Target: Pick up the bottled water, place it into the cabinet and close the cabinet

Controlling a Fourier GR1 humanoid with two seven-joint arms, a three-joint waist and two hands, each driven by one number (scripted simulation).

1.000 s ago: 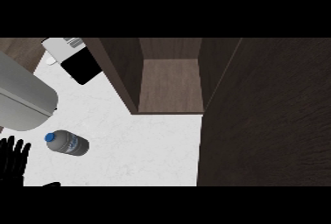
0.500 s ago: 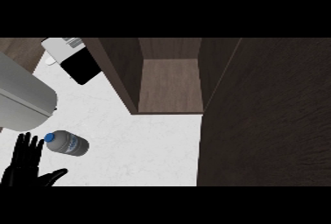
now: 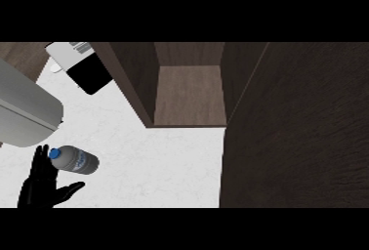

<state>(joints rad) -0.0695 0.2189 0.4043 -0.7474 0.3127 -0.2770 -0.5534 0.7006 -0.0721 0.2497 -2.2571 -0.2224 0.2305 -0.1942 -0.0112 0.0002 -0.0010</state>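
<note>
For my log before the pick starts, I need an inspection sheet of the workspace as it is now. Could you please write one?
Surface: white counter.
Job's things: bottled water stands upright at lower left, blue cap toward the view's left edge. The cabinet is open, nothing seen on its shelf. The dark panel filling the right side is likely its door.
Clutter: large grey rounded object at the left edge; white and black object at top left, kind unclear.
Hands: left hand open, fingers straight, right beside the cap; contact cannot be told. Right hand not in view.
Cables: nothing seen.
Surroundings: a bit of brown wood floor past the counter at top left.
</note>
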